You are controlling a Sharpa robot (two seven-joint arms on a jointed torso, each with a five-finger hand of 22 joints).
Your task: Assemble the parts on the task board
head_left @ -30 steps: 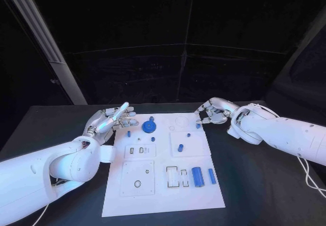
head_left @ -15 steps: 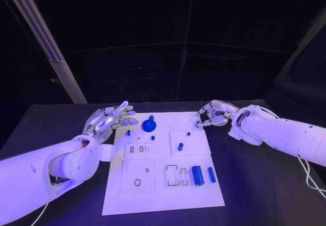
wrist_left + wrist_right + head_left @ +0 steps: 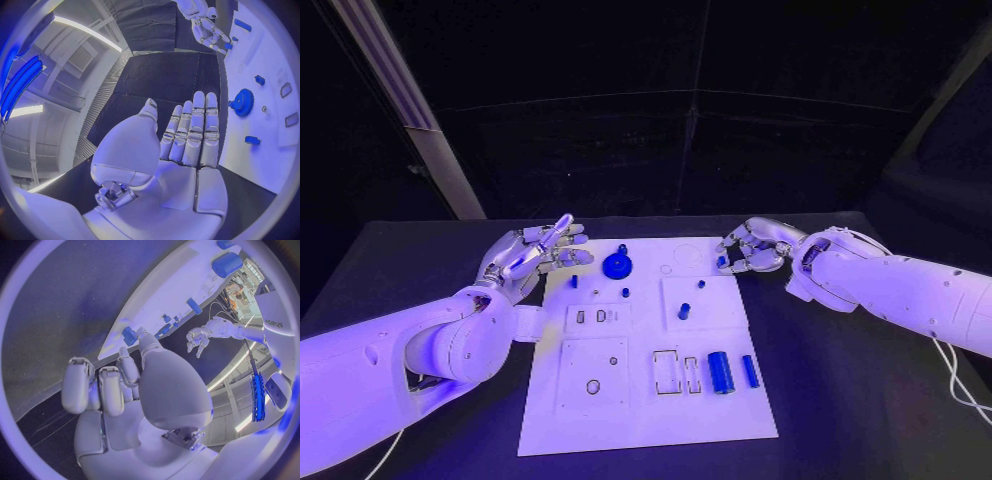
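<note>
Silver fingers of the left hand (image 3: 531, 252) are stretched out straight and side by side, holding nothing; the hand hovers over the black bench (image 3: 387, 270) just beside the far left corner of the task board (image 3: 646, 420). In the left wrist view the flat palm (image 3: 181, 150) faces the camera, and the blue gear (image 3: 242, 102) lies on the board near the fingertips but apart from them.

The right hand (image 3: 754, 250) sits at the board's far right edge with its fingers curled in. A small blue part (image 3: 721, 263) shows at its fingertips; in the right wrist view that part (image 3: 129, 335) lies right at the tip of one finger, at the board's edge. Whether the hand actually pinches it or only touches it, I cannot tell.

On the white board, the gear (image 3: 617, 265) lies near the far end, a short blue peg (image 3: 684, 312) stands near the middle, and a thick blue cylinder (image 3: 720, 372) lies beside a thinner blue bar (image 3: 750, 371) toward the near right.
</note>
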